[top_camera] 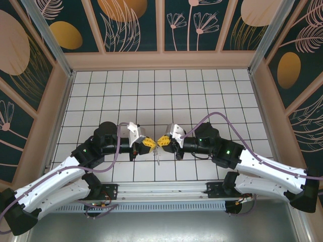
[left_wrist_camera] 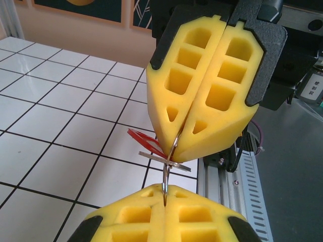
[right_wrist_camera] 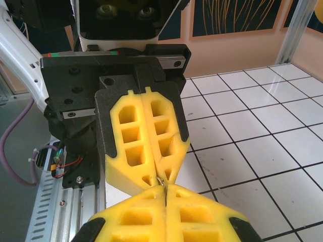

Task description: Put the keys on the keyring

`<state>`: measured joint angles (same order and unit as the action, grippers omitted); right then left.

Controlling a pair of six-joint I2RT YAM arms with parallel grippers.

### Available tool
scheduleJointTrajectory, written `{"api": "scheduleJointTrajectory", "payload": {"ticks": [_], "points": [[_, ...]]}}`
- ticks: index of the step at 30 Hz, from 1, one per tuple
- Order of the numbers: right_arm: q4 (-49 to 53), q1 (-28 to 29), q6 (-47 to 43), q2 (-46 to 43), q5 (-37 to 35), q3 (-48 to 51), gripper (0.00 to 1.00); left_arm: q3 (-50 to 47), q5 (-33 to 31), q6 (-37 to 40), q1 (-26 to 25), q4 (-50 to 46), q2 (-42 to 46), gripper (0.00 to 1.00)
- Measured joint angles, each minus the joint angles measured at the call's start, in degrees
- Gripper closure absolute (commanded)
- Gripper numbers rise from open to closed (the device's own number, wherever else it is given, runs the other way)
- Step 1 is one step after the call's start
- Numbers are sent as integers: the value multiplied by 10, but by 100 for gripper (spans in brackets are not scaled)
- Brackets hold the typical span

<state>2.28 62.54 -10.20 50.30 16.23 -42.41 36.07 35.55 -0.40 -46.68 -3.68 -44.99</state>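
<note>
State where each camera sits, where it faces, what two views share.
Top external: above and behind, looking down on the table; both arms show.
Left wrist: on the left arm, facing the right gripper; left gripper below.
Right wrist: on the right arm, facing the left gripper; own fingers below.
Shared: wrist views both show the keyring pinched.

One small white label (left_wrist_camera: pixel 314 86) at the right edge of the left wrist view carries dark print, too small and blurred to read. Nothing else is legible.
</note>
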Motion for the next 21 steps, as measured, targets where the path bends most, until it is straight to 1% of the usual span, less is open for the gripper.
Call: {"api": "scheduleJointTrajectory", "payload": {"ticks": [21], "points": [[6, 0, 0, -3, 14, 0, 100, 0, 5, 0, 0, 0, 0, 100]]}}
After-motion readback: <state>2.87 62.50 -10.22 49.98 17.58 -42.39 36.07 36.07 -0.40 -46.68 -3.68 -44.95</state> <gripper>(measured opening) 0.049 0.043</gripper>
